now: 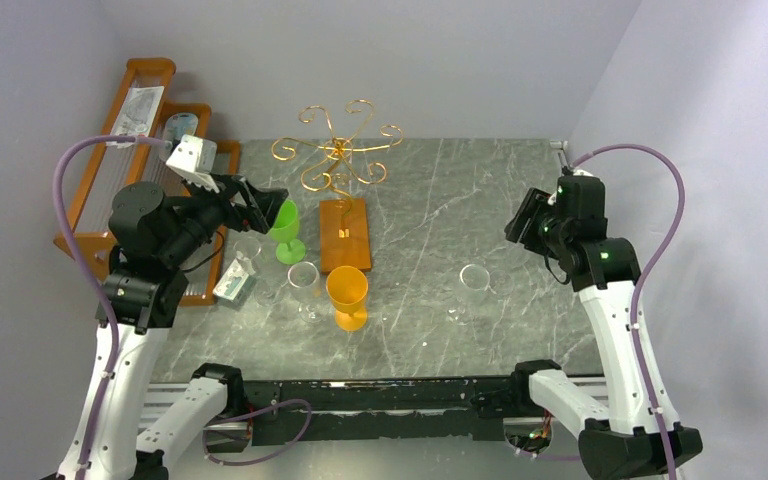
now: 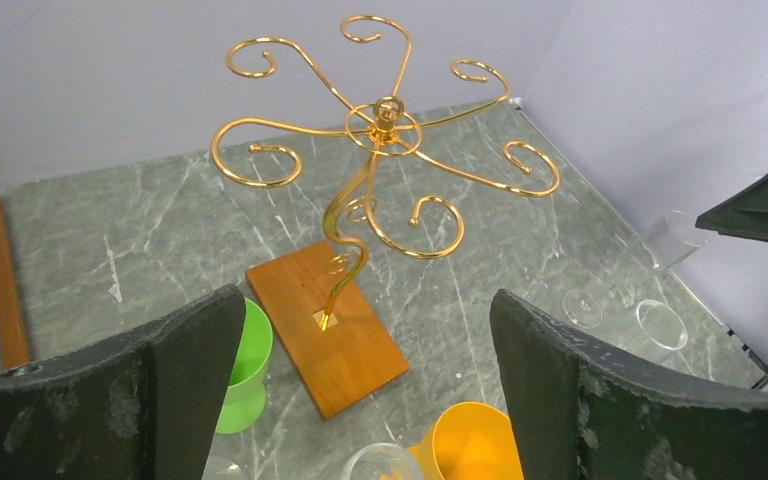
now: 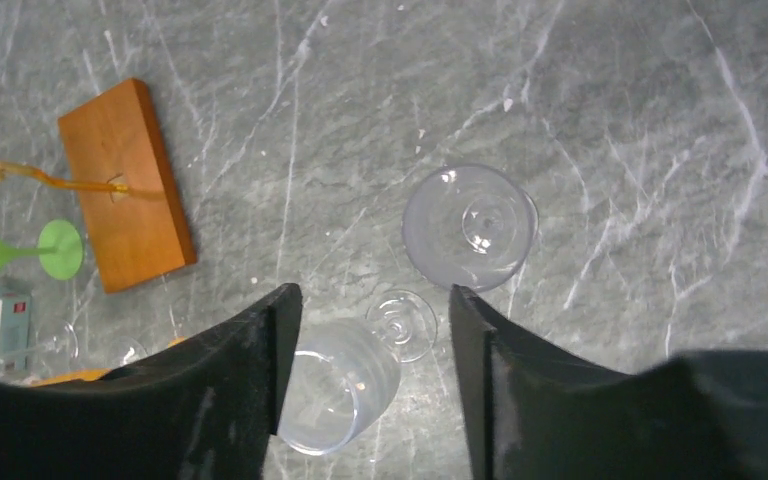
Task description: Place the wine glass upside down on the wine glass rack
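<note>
The wine glass [image 3: 345, 385] I take to be mine is the clear one standing upright in the right half of the tabletop [image 1: 430, 190], closer to the front edge than the far one. My right pincer [image 3: 373, 292] hangs above it with its fingers apart and nothing between them. My left pincer [image 2: 365, 300] is spread wide and empty too, over by the green glass [image 2: 245, 365]. My main worry is tipping: an upright glass could topple over if one finger touches first, or squirt out if I close off-centre. A second clear glass [image 3: 470, 225] stands near its foot, and a sloppy descent could knock that over. The rack [image 2: 380, 125] stands toward the far edge, left of the middle, with the green glass and an orange glass [image 2: 470, 435] close to its base, so a low carry might clip them. The thin wire looks light, so pushing the foot into a curl at an angle could tip it or let the glass drop.
</note>
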